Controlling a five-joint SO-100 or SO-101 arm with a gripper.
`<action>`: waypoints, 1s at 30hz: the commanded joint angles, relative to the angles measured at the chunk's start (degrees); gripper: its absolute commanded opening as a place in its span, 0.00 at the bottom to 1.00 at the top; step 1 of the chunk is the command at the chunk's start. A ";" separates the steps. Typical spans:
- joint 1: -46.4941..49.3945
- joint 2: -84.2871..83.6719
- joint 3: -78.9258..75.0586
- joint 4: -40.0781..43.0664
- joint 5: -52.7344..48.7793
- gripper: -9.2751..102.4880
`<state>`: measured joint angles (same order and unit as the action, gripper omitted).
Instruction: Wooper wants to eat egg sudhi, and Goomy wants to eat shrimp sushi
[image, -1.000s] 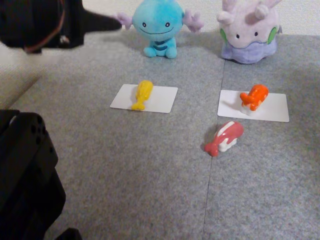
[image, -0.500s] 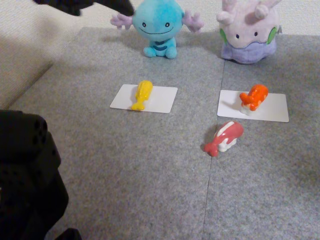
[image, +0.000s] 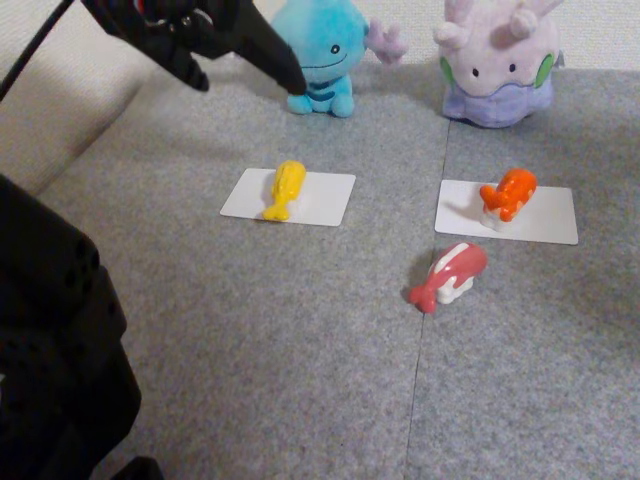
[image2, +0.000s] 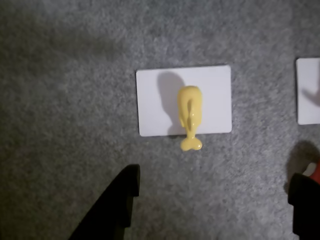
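- Fixed view: the black claw (image: 285, 75) hangs at the upper left, its pointed tip in front of the light-blue round plush Wooper (image: 325, 50), holding nothing.
- Here the yellow-topped toy egg sudhi (image: 286, 188) lies on a white rectangular card (image: 325, 200) in front of Wooper, and the orange tailed shrimp sushi (image: 508, 194) sits on a second white card (image: 550, 215) in front of the pale lilac blob-shaped plush Goomy (image: 497, 60).
- A red-pink toy sushi (image: 450, 276) lies off the cards, on the bare grey carpet-like surface (image: 250, 330), below the shrimp's card.
- Judging from that layout, both servings look delivered; what is left seems to be lifting the arm clear without brushing Wooper.
- The surface is two grey felt-like tiles with a seam (image: 425, 300) running between them; a pale wall stands behind the plush toys, and the arm's dark base (image: 55, 370) bulks at lower left.
- Wrist view: the claw (image2: 212, 205) is spread wide, one black finger (image2: 117, 205) at lower left and the other at the right edge, well apart and empty.
- The egg sudhi (image2: 190, 116) lies above the fingers, its tail overhanging the card's (image2: 150, 100) near edge.
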<state>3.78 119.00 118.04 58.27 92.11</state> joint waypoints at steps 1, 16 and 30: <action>-1.41 -0.88 -2.20 2.81 -0.26 0.39; -14.94 16.96 10.37 3.16 2.37 0.39; -15.12 36.74 46.05 -24.35 5.63 0.39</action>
<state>-10.72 154.42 161.72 37.79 97.82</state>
